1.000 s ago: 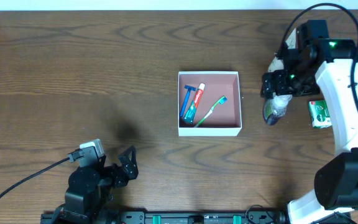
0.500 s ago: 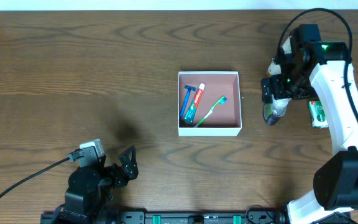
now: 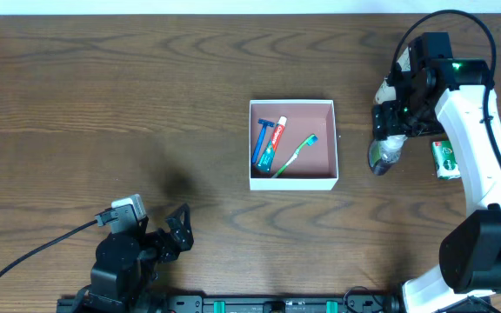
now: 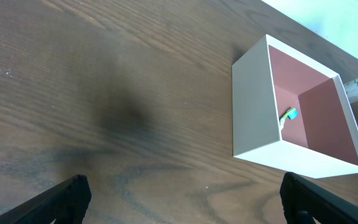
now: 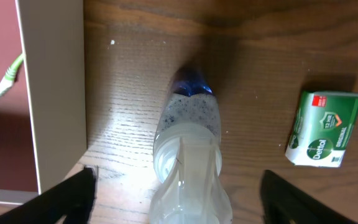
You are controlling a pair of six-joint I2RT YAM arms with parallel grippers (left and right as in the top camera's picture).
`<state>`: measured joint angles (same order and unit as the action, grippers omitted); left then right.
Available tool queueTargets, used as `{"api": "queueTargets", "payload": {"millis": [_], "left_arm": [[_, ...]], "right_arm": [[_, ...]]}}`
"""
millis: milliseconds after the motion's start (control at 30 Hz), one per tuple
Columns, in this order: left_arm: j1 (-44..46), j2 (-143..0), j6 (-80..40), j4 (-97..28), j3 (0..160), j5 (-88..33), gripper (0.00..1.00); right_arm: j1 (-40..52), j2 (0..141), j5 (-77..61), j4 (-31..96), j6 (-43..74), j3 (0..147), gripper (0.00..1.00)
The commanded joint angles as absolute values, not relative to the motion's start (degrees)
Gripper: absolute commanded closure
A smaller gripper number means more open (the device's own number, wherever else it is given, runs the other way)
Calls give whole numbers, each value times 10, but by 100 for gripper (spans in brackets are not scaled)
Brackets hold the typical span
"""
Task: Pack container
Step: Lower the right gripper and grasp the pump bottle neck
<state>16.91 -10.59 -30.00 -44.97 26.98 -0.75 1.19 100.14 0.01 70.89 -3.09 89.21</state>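
The container (image 3: 292, 179) is a square white box with a pinkish-brown inside at the table's middle. It holds a blue razor (image 3: 259, 142), a toothpaste tube (image 3: 271, 144) and a green toothbrush (image 3: 295, 155). The box also shows in the left wrist view (image 4: 253, 106) and the right wrist view (image 5: 58, 87). A clear bottle with a dark blue base stands right of the box. My right gripper (image 5: 178, 193) is closing and straddles the bottle (image 5: 188, 143) from above. My left gripper (image 4: 182, 196) is open and empty at the front left (image 3: 159, 233).
A green soap box (image 3: 446, 159) lies right of the bottle, also in the right wrist view (image 5: 324, 129). The left arm's cable runs along the front left edge.
My right gripper has shifted slightly over the bottle and is closing. The bottle, the box and the left arm have not moved.
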Motion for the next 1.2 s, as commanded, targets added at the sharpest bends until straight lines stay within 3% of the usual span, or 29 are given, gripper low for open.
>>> {"api": "queueTargets", "payload": {"millis": [0, 100, 267, 633, 1167], "left_arm": [[167, -103, -299, -450, 272, -6, 2], [167, -103, -299, -450, 272, -6, 2], [167, -103, -299, -450, 272, -6, 2], [167, -103, -299, -450, 272, -6, 2], [167, -103, -299, -450, 272, -6, 2]], "right_arm": [[7, 1004, 6, 711, -26, 888, 24], [7, 1004, 6, 714, -26, 888, 26], [3, 1004, 6, 714, -22, 887, 45], [3, 1004, 6, 701, -22, 866, 57], [3, 1004, 6, 696, -2, 864, 86]]}}
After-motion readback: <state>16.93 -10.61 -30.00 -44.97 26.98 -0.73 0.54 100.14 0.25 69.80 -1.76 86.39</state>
